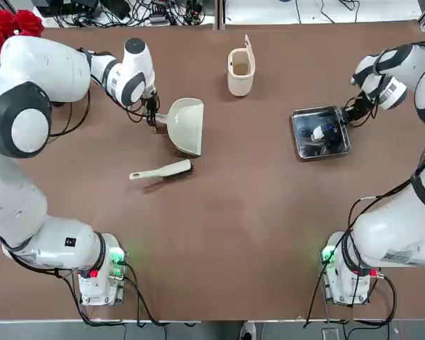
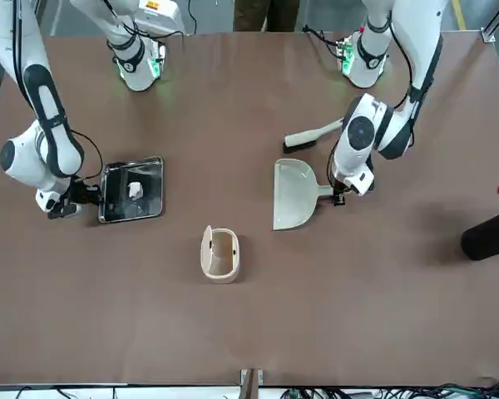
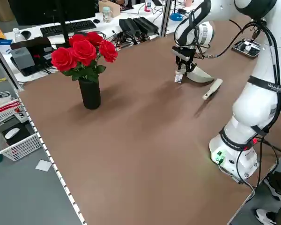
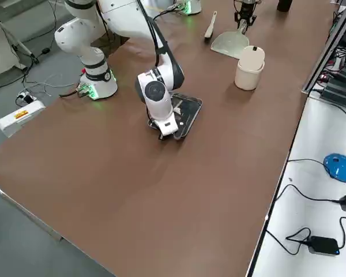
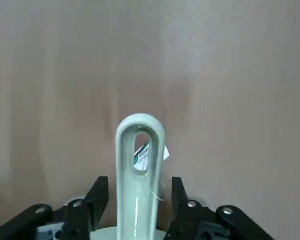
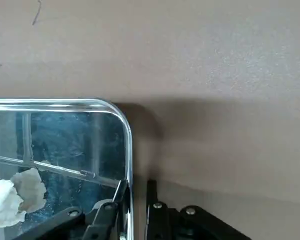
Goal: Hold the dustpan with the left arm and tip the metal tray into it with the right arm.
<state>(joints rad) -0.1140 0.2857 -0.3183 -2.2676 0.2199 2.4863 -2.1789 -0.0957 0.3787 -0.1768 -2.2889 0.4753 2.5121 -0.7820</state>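
Right hand (image 6: 135, 192) closing on metal tray (image 6: 65, 145) rim.

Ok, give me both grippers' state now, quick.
Left gripper: open, fingers either side of the dustpan handle, gaps showing.
Right gripper: fingers astride the metal tray rim, nearly together; a firm hold cannot be told.

Brown table (image 1: 219, 234): dustpan (image 1: 186, 125), brush (image 1: 161, 171), bin (image 1: 241, 70), metal tray (image 1: 320, 132), rose vase (image 2: 488, 235).
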